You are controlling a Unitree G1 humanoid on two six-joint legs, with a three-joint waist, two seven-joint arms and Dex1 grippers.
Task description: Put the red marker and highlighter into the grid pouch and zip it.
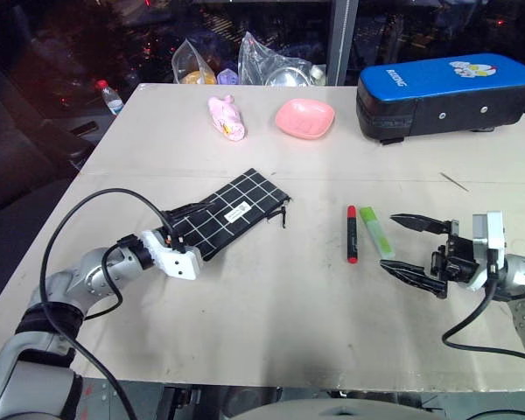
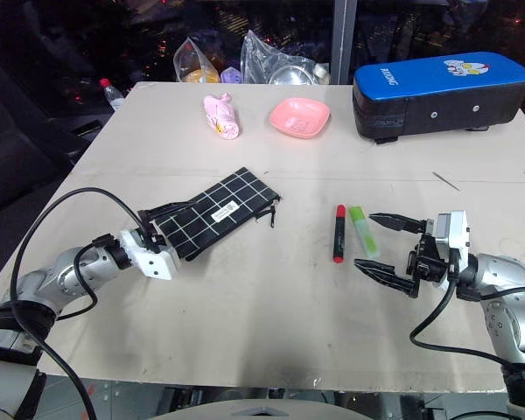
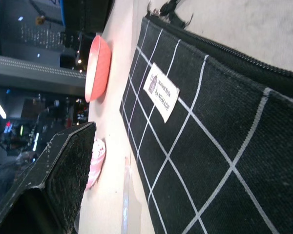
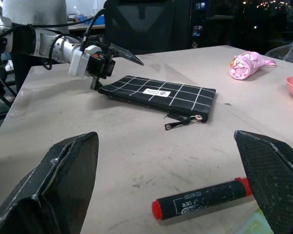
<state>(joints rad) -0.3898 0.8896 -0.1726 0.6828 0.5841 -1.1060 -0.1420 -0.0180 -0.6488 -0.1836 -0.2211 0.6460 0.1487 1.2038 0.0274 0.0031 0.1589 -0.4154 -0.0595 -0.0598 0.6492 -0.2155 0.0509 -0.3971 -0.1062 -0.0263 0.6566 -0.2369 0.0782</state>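
Still early on: grid pouch (image 1: pixel 230 213) flat mid-counter, left tool (image 1: pixel 183 234) wide open, empty, at its 8 o'clock end. Right tool (image 1: pixel 413 248) gaping, empty, 3 o'clock of red marker (image 1: pixel 351 234) and highlighter (image 1: pixel 376 231). Next: pin pouch, unzip.

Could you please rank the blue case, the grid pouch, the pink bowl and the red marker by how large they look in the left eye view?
1. Blue case
2. Grid pouch
3. Pink bowl
4. Red marker

The case and bowl sit farther from the camera, yet the order looks clear.
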